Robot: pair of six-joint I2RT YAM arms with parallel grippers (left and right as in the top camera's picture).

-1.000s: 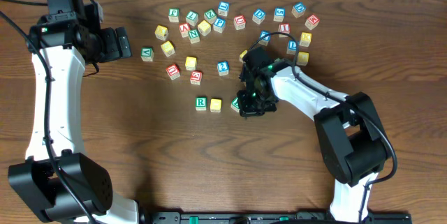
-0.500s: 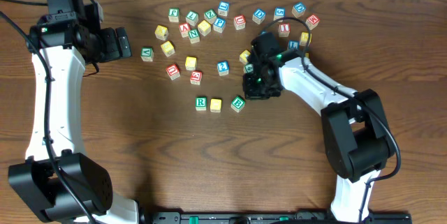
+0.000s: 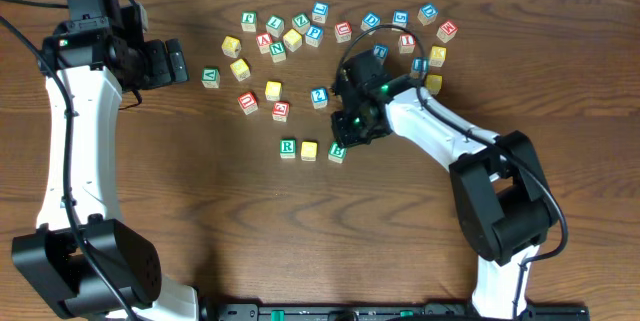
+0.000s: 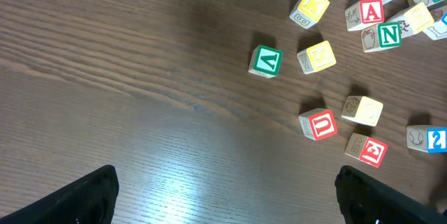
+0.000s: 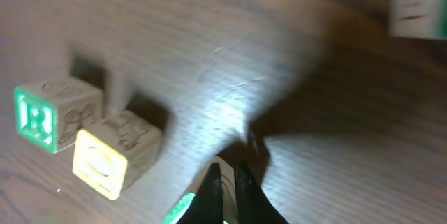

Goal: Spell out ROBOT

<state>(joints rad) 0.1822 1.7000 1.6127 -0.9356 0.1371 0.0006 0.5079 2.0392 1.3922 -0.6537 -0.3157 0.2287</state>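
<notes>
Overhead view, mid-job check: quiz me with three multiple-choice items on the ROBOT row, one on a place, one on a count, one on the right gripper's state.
1. Where is the green B cube?
A. In the loose pile at the far side.
B. Next to the yellow cube, on its picture-right side.
C. Stacked on another cube.

2. How many cubes stand in the row that starts with the R cube?
A. Two.
B. Three.
C. Five.

3. How is the right gripper?
A. Wide open.
B. Shut on a cube.
C. Shut, holding nothing.

Answers:
1 B: the overhead view shows it last in line after R and yellow.
2 B: only R, yellow and B are lined up.
3 C: the right wrist view shows its fingers together with nothing between them.
</notes>
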